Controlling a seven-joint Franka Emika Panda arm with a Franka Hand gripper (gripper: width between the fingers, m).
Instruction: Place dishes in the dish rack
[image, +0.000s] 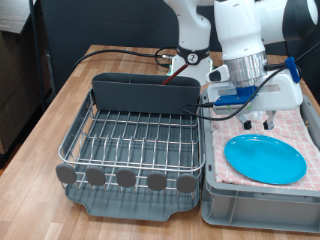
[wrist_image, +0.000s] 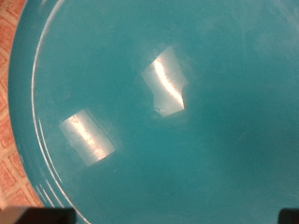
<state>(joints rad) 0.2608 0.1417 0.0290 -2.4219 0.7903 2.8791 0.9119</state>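
Note:
The round bright blue plate (image: 265, 160) lies flat on the pink checked cloth (image: 300, 125) in the grey crate (image: 258, 212) at the exterior view's right. My gripper (image: 258, 122) hangs just above the plate's far edge, fingers pointing down, open and empty. In the wrist view the plate (wrist_image: 168, 112) fills almost the whole picture, with dark fingertips (wrist_image: 37, 217) at the frame's corners far apart. The dish rack (image: 130, 150), a silver wire grid in a dark grey tray with a tall caddy (image: 145, 92), stands empty but for the wooden spoon in the caddy's right end. The white cup is out of view.
The rack and crate stand side by side on a wooden table (image: 70, 90). Black cables (image: 120, 52) run across the table behind the rack to the robot base (image: 195, 60). The crate's near wall rises at the exterior view's bottom right.

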